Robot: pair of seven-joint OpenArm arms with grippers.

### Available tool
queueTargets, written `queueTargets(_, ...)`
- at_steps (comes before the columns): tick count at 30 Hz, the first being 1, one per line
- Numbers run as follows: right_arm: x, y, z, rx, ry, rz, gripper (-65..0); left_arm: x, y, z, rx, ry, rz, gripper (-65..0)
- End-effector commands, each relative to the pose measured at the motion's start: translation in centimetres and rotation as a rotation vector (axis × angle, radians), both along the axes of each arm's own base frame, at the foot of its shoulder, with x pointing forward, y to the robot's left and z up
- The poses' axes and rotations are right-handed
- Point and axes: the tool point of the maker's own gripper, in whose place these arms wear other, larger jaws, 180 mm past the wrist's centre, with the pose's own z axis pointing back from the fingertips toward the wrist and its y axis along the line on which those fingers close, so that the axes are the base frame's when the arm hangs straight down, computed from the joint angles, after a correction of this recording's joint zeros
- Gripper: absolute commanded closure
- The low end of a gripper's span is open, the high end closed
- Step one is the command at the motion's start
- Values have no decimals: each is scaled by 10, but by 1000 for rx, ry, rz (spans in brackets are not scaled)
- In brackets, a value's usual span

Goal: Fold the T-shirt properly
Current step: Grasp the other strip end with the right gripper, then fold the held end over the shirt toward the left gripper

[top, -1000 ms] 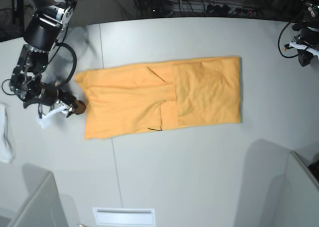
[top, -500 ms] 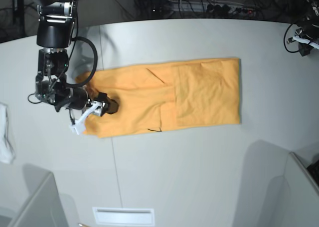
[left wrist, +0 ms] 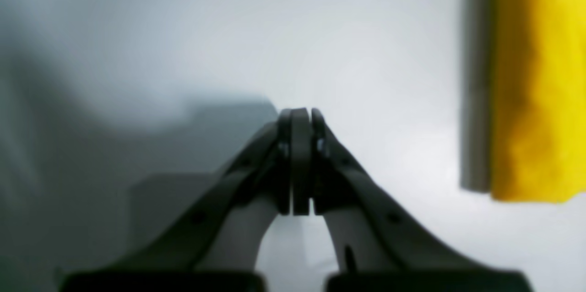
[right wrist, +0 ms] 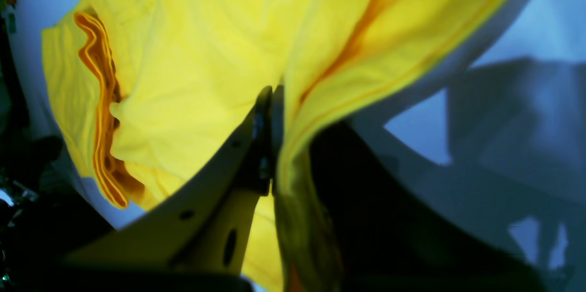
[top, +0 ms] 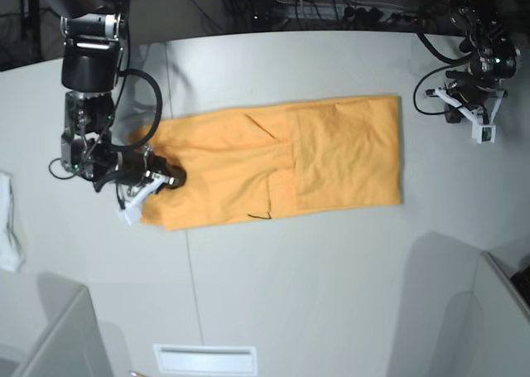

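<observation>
T-shirt (top: pixel 281 161) edge pinched by R gripper (right wrist: pixel 274 145); L gripper (left wrist: pixel 300 161) closed.

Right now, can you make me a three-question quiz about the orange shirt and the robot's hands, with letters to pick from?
1. Where is the right hand?
A. at the end of the T-shirt away from the other arm
B. over the white cloth
C. off the table

2. What colour is the T-shirt?
A. blue
B. yellow-orange
C. green

3. What is the left hand doing?
A. holding the T-shirt
B. wide open
C. shut with nothing in it

Answers:
1 A: the base view shows it on the shirt's edge there.
2 B: every view shows yellow-orange fabric.
3 C: its wrist view shows the fingers pressed together over bare table, the shirt off to the side.
</observation>
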Motion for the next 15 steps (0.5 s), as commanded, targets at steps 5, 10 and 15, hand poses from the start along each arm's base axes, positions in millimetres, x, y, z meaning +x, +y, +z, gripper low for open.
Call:
queueTargets(5, 9, -9, 10, -68, 6, -29, 0, 28, -34, 4, -7, -31, -122, 0)
queueTargets(10, 13, 17, 44, -114, -90, -1, 0, 40, -70, -2, -35, -21, -225, 0)
queueTargets(15, 11, 61, 80, -135, -176, 7, 0, 55, -96, 1, -50, -37, -301, 0)
